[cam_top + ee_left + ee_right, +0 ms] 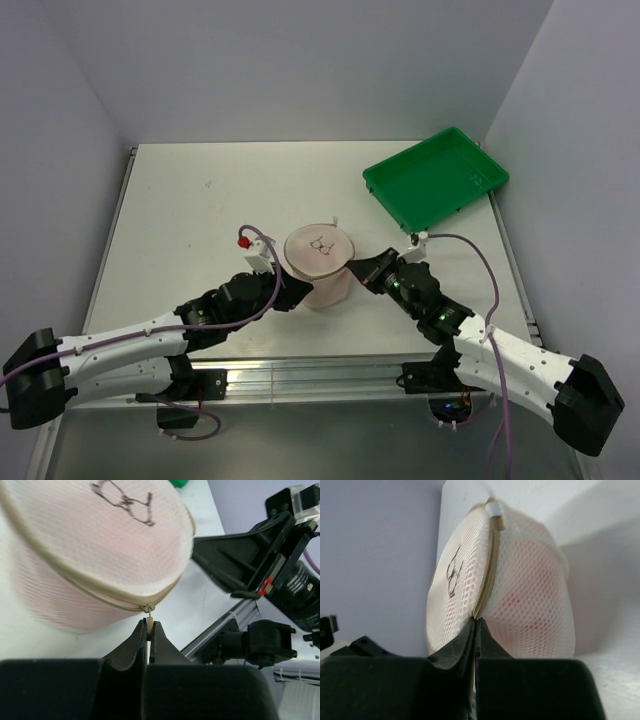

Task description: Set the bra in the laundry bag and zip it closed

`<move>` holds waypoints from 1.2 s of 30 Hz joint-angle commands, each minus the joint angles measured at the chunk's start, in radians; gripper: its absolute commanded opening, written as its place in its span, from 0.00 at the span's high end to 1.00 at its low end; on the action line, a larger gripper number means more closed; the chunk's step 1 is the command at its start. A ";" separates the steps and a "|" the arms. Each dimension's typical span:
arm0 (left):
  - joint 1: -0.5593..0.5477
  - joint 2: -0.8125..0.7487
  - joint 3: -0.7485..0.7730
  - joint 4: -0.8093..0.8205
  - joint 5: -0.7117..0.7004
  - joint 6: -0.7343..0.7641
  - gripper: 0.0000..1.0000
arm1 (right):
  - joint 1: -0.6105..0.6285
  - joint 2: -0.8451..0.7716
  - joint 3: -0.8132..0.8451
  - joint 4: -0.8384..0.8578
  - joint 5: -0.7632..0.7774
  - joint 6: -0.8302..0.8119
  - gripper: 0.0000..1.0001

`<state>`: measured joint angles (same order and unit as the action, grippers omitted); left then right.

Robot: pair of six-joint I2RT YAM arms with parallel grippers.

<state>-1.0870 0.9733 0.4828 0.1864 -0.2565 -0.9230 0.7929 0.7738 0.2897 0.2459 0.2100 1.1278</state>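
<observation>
The round cream mesh laundry bag (320,262) stands mid-table with a dark mark on its top face. The pink bra (540,605) shows through the mesh inside it; it also shows in the left wrist view (60,590). My left gripper (148,626) is shut on the cream zip pull (148,622) at the bag's rim; the zip (100,592) looks closed along the rim up to the pull. My right gripper (476,622) is shut on the bag's zip rim (487,575) on the opposite side. In the top view the left gripper (285,292) and right gripper (362,272) flank the bag.
A green plastic tray (436,178) sits at the back right, over the table's right edge. Purple cables loop beside both wrists. The aluminium rail (300,372) runs along the near edge. Walls close in at left, back and right.
</observation>
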 commanded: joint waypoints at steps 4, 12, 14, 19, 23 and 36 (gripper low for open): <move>0.041 -0.119 -0.021 -0.220 -0.092 0.035 1.00 | -0.211 0.031 0.086 -0.037 -0.190 -0.230 1.00; 0.050 -0.171 -0.015 -0.197 -0.101 0.043 1.00 | -0.282 0.197 0.249 -0.117 -0.363 -0.365 0.39; 0.039 -0.133 -0.007 -0.147 -0.087 0.026 1.00 | -0.249 0.145 0.230 -0.143 -0.316 -0.346 0.23; -0.011 -0.044 0.007 0.047 -0.092 0.013 1.00 | -0.030 -0.013 0.083 -0.086 -0.178 -0.156 0.20; -0.036 0.036 0.026 0.137 -0.081 0.024 1.00 | 0.075 -0.001 0.057 0.016 -0.130 -0.068 0.20; -0.071 0.036 -0.024 0.163 -0.044 0.023 1.00 | 0.092 0.189 0.155 0.062 -0.040 -0.069 0.43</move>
<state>-1.1488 1.0302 0.4625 0.2924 -0.3294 -0.9066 0.8795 0.9371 0.3893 0.2443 0.1173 1.0512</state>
